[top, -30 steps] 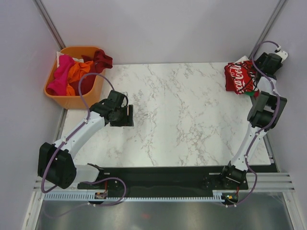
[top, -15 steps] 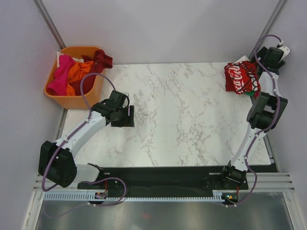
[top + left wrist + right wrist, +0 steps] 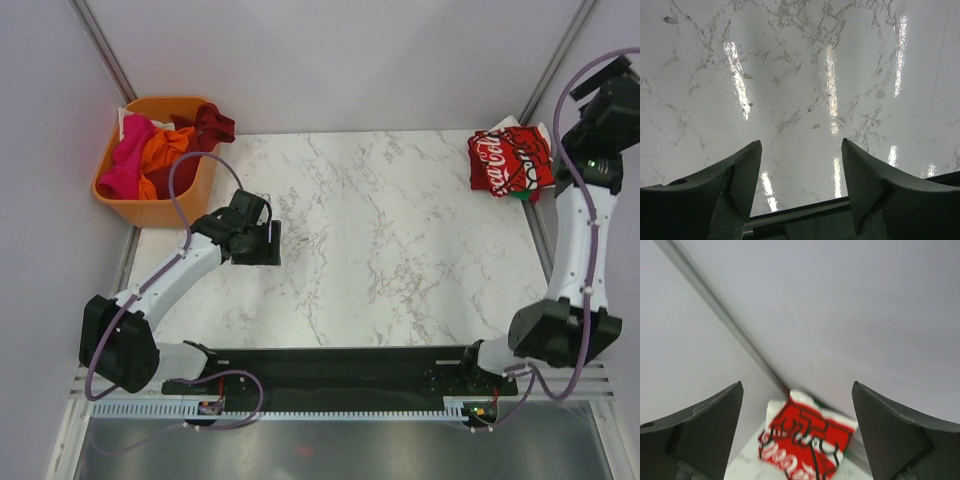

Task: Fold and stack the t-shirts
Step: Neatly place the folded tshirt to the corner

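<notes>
Ahead of the wide, empty right gripper [image 3: 797, 386], the folded Coca-Cola t-shirt [image 3: 807, 437] lies skewed, a soft, rumpled red-and-white rectangle. The left gripper [image 3: 801, 144] gapes over glossy veined marble [image 3: 790, 75].

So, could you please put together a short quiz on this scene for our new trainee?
1. True or false: the left gripper is holding a t-shirt.
2. Where on the table does the Coca-Cola t-shirt lie? A: the near left corner. B: the far right corner. C: the middle.
3. Which three colours show in the cloth heap in the orange basket?
Key: 1 false, it is open over bare marble. 2 B. 3 pink, orange and dark red.
</notes>
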`<state>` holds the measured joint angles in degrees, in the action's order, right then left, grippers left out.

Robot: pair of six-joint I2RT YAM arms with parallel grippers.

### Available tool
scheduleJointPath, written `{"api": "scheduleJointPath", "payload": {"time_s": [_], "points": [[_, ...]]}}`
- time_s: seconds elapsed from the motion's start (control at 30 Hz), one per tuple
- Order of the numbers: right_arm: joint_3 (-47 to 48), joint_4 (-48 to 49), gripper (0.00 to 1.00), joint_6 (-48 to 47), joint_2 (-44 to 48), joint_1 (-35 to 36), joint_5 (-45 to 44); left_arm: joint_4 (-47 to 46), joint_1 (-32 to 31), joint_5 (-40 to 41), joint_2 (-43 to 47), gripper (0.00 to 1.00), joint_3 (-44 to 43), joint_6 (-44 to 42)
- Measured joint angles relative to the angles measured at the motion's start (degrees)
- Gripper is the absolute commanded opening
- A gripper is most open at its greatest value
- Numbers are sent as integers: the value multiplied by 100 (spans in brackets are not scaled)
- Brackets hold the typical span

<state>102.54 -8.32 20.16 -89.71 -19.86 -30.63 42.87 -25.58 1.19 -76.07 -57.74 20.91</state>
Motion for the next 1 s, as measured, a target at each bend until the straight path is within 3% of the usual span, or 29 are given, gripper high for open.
{"api": "scheduleJointPath", "payload": {"time_s": [0.13, 0.4, 0.57, 0.77, 1.0], "points": [[-1670, -516, 98, 212, 1416, 339, 393, 11, -31, 46, 151, 73, 0, 0], [-3989, -2009, 98, 385, 3541, 855, 1309, 31, -269, 229, 1102, 73, -7, 2], [-4087, -2240, 98, 431, 4468, 1054, 1438, -22, -269, 531, 2024, 73, -28, 2], [-4026, -2304, 98, 472, 4343, 1071, 1458, -188, -280, 1003, 3001, 74, 249, 2], [-4098, -2396, 98, 474, 4138, 1075, 1582, -269, -280, 1384, 3178, 74, 282, 2]]}}
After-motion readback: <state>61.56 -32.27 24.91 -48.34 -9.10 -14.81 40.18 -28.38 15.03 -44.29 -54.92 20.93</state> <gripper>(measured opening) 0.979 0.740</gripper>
